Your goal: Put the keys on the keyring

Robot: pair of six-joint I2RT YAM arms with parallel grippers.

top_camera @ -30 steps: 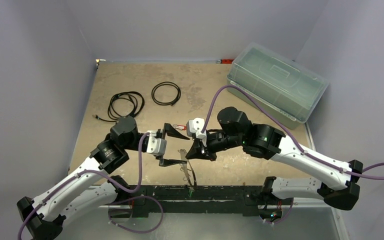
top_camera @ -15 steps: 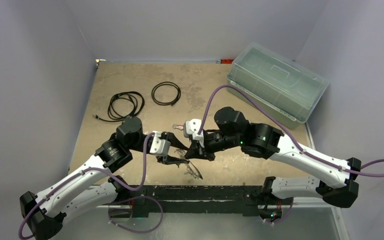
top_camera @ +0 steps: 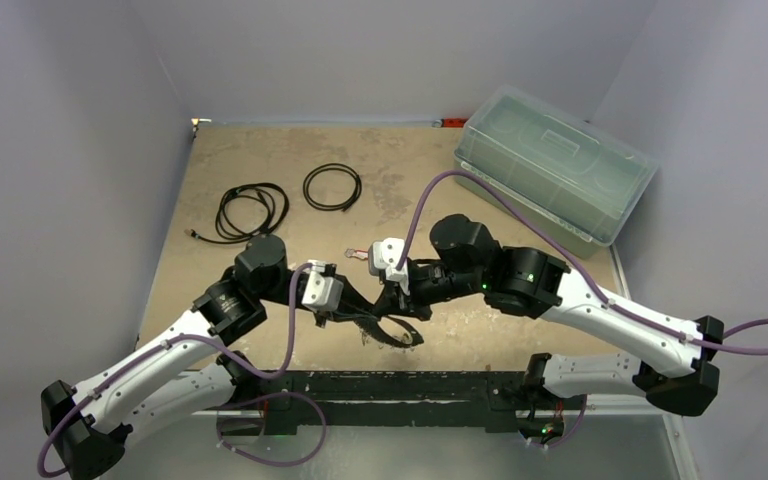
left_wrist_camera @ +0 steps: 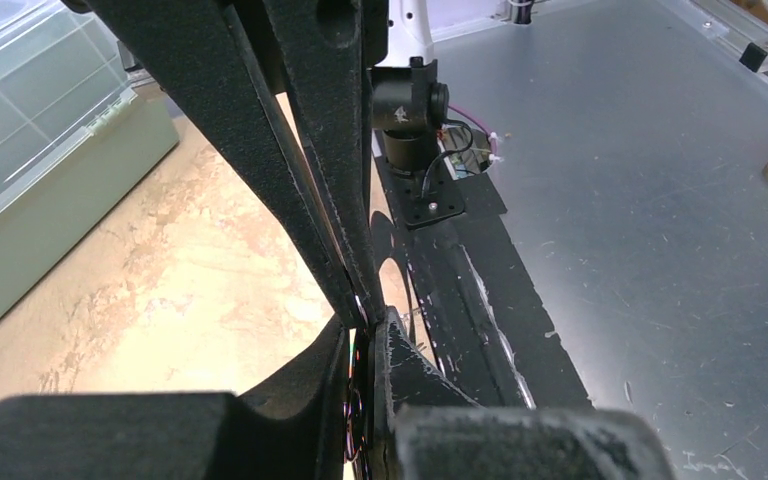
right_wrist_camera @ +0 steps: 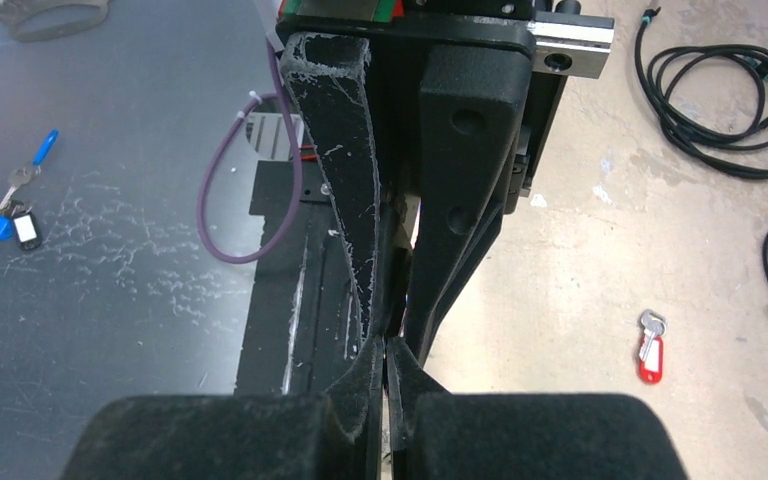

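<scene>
My two grippers meet tip to tip high above the table. The left gripper (top_camera: pixel 363 317) (left_wrist_camera: pixel 368 326) is shut, and a thin glinting ring edge, the keyring (left_wrist_camera: pixel 359 398), shows between its pads. The right gripper (top_camera: pixel 398 307) (right_wrist_camera: pixel 388 346) is shut too, on a thin sliver that I take for the same keyring. Below both tips a thin loop (top_camera: pixel 393 338) hangs. One red-headed key (top_camera: pixel 360 254) (right_wrist_camera: pixel 650 352) lies flat on the tan table, just behind the grippers. No other keys show on the table.
A clear lidded bin (top_camera: pixel 555 172) fills the back right. Two black cable coils (top_camera: pixel 252 210) (top_camera: pixel 332 186) lie at the back left. The black base rail (top_camera: pixel 400 385) runs under the grippers. A bunch of blue-tagged keys (right_wrist_camera: pixel 0 215) lies on the grey metal floor off the table.
The left gripper has stayed beside the right gripper's tip and closed its jaws there. The right arm has barely moved and stayed shut.
</scene>
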